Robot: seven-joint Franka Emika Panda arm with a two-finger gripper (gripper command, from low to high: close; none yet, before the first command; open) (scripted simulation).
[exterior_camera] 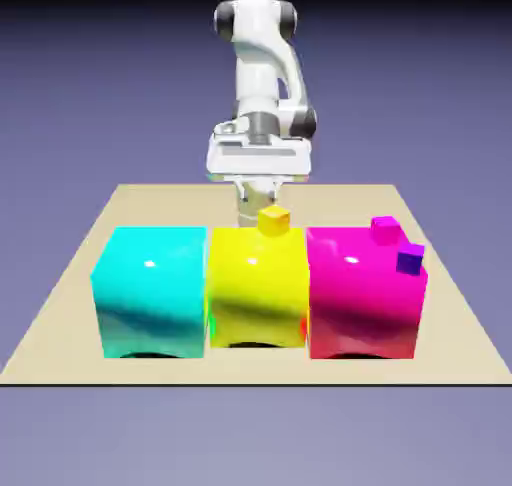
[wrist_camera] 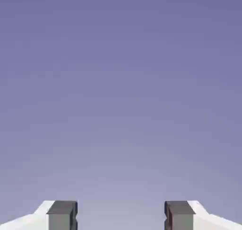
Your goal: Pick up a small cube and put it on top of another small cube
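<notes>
Cubes, small, three: yellow (exterior_camera: 274, 221), magenta (exterior_camera: 385, 230) and purple (exterior_camera: 410, 259); the task does not specify which is lifted and which receives it. The table (exterior_camera: 50, 349) carries three large blocks side by side. The cyan block (exterior_camera: 155, 284) stands toward the table's left edge in the exterior view, the magenta block (exterior_camera: 350, 289) toward the right edge, and the yellow block (exterior_camera: 245, 284) between them. The gripper (wrist_camera: 121, 216) is released: its tips stand wide apart with nothing between them. The yellow cube appears seated at the yellow block's far edge, toward the exterior view's right corner. The magenta cube appears at the magenta block's far edge, near the right corner; the purple cube is at that block's right edge, nearer the camera. Handling, by judgement: each cube should be light and stiff, unlikely to crush; surface grip cannot be determined. Grasp at mid-height on two opposite upright faces, with the tips square to them; off-centre contact could turn the cube or push it over an edge. Orientation: equal sides give no long axis. The yellow cube is turned slightly, one upright corner toward the camera; the purple cube looks slightly skewed.
</notes>
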